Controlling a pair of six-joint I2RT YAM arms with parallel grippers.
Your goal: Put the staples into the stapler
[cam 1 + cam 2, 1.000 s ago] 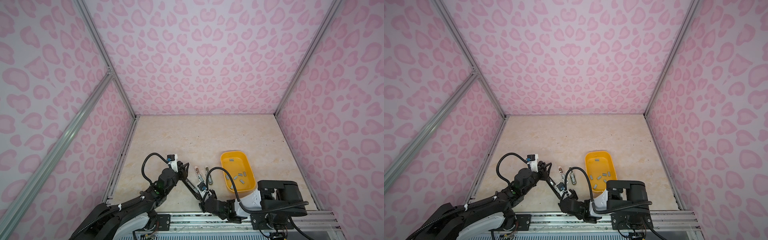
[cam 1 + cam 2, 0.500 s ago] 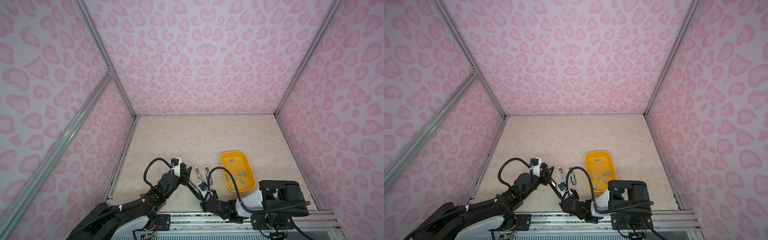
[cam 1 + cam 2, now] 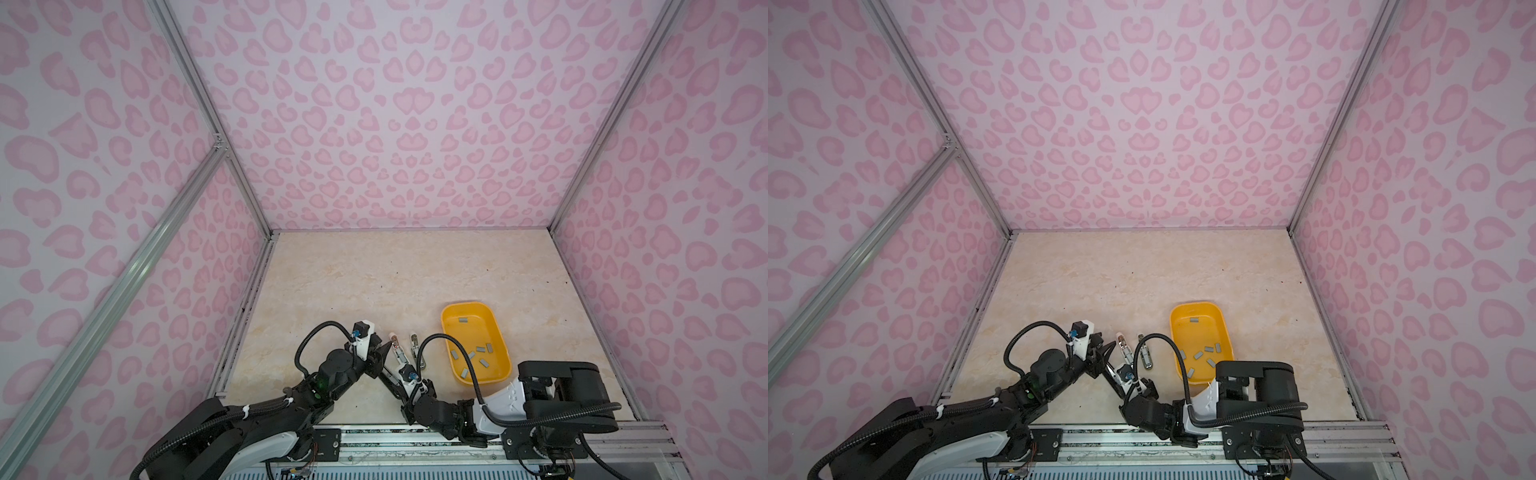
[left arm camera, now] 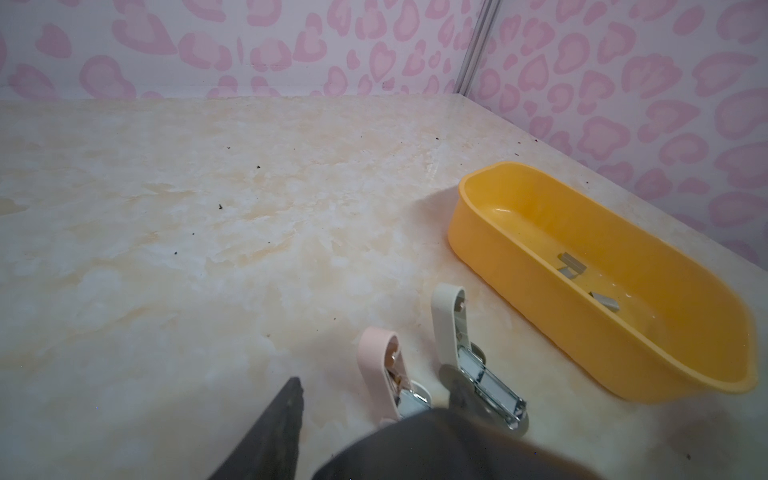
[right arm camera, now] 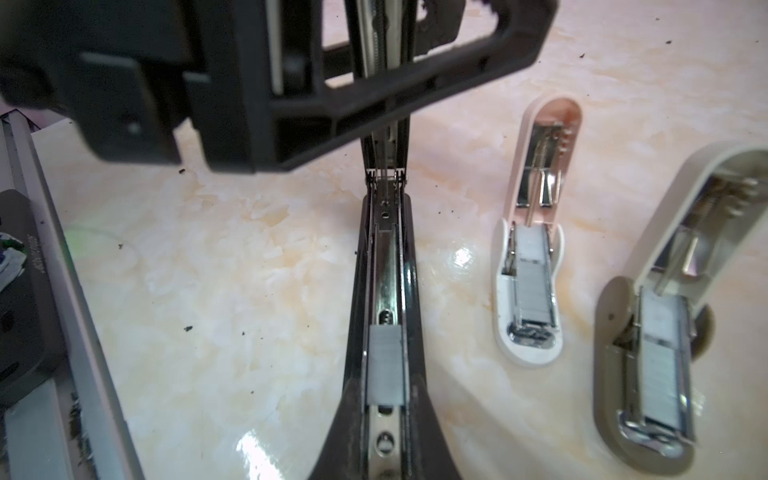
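Observation:
A black stapler [image 5: 384, 257] lies open on the table, and a grey strip of staples [image 5: 384, 365] sits in its metal channel. My right gripper [image 5: 384, 419] is shut on the stapler's front end; in both top views it [image 3: 392, 380] [image 3: 1115, 376] is low near the front rail. My left gripper [image 3: 380, 353] [image 3: 1104, 351] hovers at the stapler's raised lid, and its black body fills the far part of the right wrist view. In the left wrist view its jaws [image 4: 332, 415] stand apart with the lid's dark rounded end between them. More staples [image 3: 482, 361] lie in the yellow tray [image 3: 498, 345].
Two small staplers lie open just right of the black one, each with staples in its channel: a pink one [image 5: 530, 266] [image 4: 376, 365] and a cream one [image 5: 652, 353] [image 4: 449, 324]. The yellow tray [image 4: 540, 270] stands beyond them. The front rail [image 3: 415, 436] is close behind my right arm.
My left gripper has shifted right, toward the small staplers, and its jaws have widened. The right gripper has stayed in place, shut on the black stapler.

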